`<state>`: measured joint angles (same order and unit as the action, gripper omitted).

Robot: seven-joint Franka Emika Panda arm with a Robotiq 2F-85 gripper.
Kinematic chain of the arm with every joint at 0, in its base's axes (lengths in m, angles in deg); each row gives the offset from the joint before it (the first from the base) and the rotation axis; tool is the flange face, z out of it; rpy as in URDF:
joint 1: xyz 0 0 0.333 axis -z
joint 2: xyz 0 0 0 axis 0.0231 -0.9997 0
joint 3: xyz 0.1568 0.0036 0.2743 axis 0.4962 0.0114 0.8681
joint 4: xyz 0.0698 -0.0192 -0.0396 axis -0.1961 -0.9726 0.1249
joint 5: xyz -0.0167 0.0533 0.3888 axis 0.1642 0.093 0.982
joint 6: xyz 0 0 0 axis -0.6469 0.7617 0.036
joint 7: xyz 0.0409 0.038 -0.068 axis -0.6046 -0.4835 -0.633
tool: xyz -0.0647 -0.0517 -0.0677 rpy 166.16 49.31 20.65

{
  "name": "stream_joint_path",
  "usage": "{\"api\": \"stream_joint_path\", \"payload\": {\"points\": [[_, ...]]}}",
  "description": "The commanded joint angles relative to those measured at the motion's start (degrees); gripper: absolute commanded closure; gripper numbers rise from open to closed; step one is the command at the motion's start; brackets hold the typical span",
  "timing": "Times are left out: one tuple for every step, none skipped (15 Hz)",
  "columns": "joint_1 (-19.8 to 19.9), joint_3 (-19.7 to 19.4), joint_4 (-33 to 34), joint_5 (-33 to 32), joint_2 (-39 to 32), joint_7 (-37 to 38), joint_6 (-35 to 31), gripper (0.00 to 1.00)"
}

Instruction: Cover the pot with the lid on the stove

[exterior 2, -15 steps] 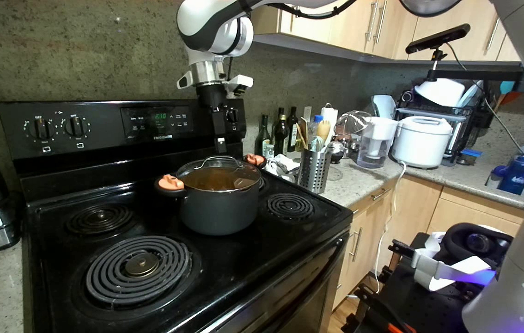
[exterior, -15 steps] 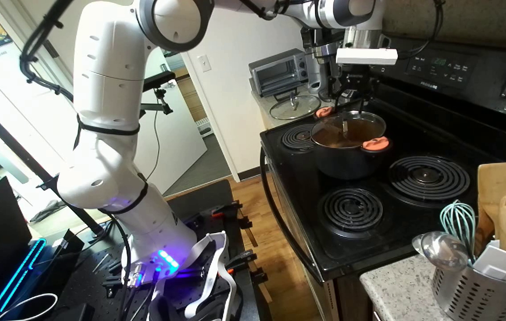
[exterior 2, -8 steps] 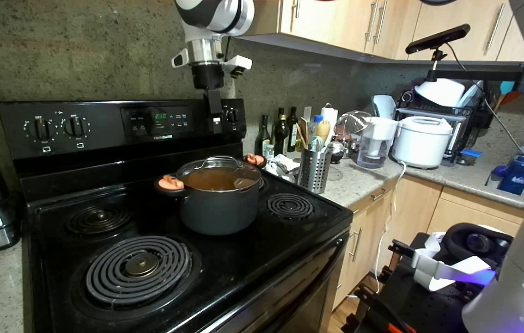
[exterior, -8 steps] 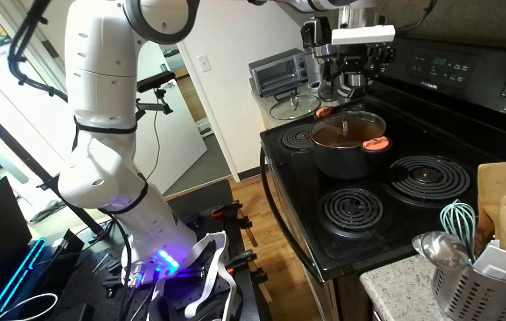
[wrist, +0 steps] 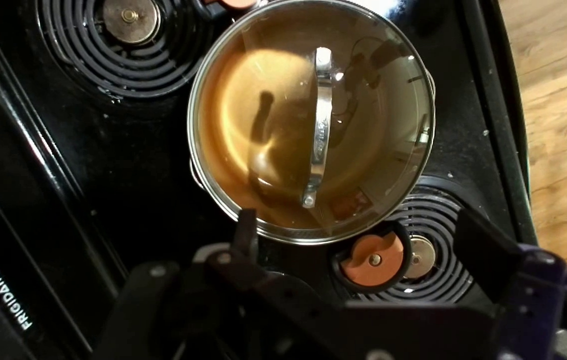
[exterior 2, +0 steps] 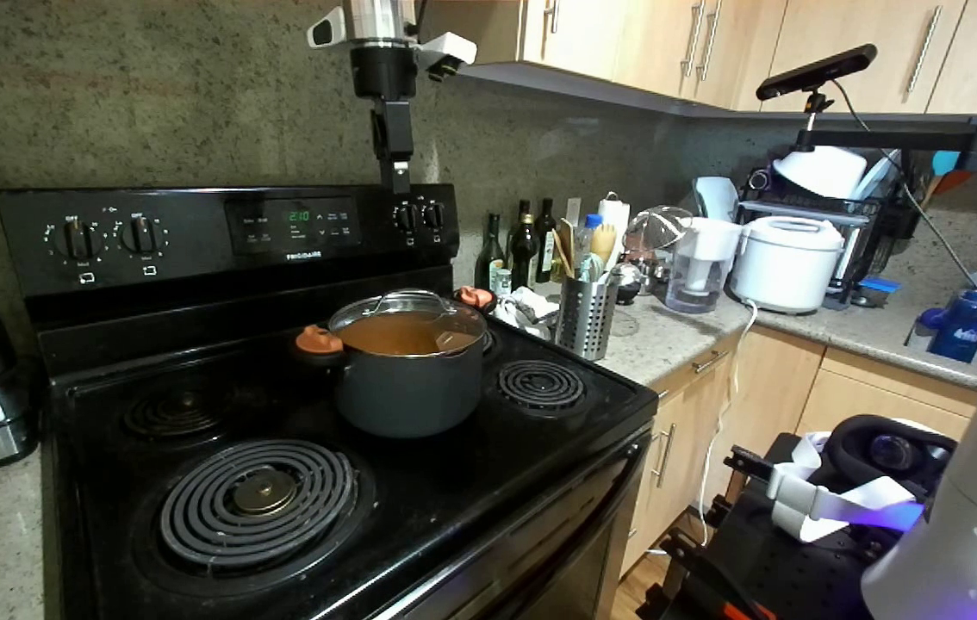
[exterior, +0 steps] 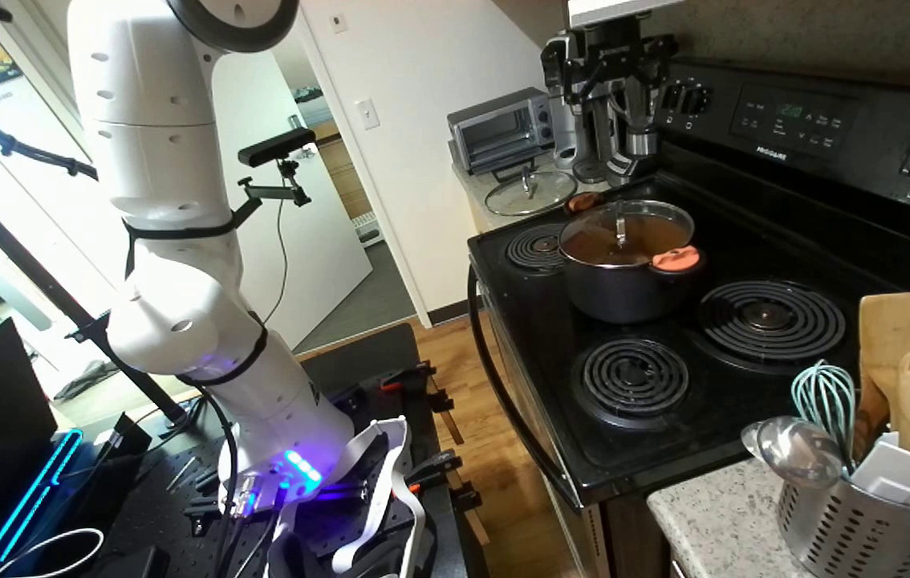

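Observation:
The dark pot [exterior: 623, 293] with orange handle pads stands on the stove [exterior: 523, 337]. It also shows in an exterior view [exterior 2: 407, 396]. The round glass lid [wrist: 283, 115], with a metal strap handle, rests flat on the pot's rim. The lid shows on the pot in both exterior views [exterior: 647, 229] [exterior 2: 407, 327]. Brown liquid is visible through the glass. My gripper [wrist: 358, 225] is open and empty, its fingers wide apart. In both exterior views the gripper [exterior: 611, 88] [exterior 2: 396, 176] hangs well above the lid, touching nothing.
A second glass lid [exterior: 531, 193] lies on the counter by the toaster oven [exterior: 499, 132]. A steel utensil holder [exterior: 856, 530] stands on the near counter. The raised back panel [exterior 2: 239, 228] is close behind the gripper. Coil burners [exterior 2: 260, 495] surround the pot.
My gripper has risen away from the lid handle, and its fingers seem wider apart. The arm's links have shifted up and back. The lid and pot have stayed in place.

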<state>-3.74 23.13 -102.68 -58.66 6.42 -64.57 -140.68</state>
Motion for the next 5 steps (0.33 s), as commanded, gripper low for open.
{"api": "stream_joint_path", "payload": {"points": [[0.0, 0.0, -0.1, 0.0, -0.1, 0.0, 0.1, 0.00], [0.0, 0.0, -0.2, -0.1, -0.1, 0.0, 0.0, 0.00], [0.0, 0.0, -0.3, -0.1, -0.1, 0.0, 0.0, 0.00], [0.0, 0.0, -0.3, -0.1, -0.1, 0.0, 0.0, 0.00], [0.0, 0.0, -0.3, -0.1, -0.1, 0.0, 0.0, 0.00]]}}
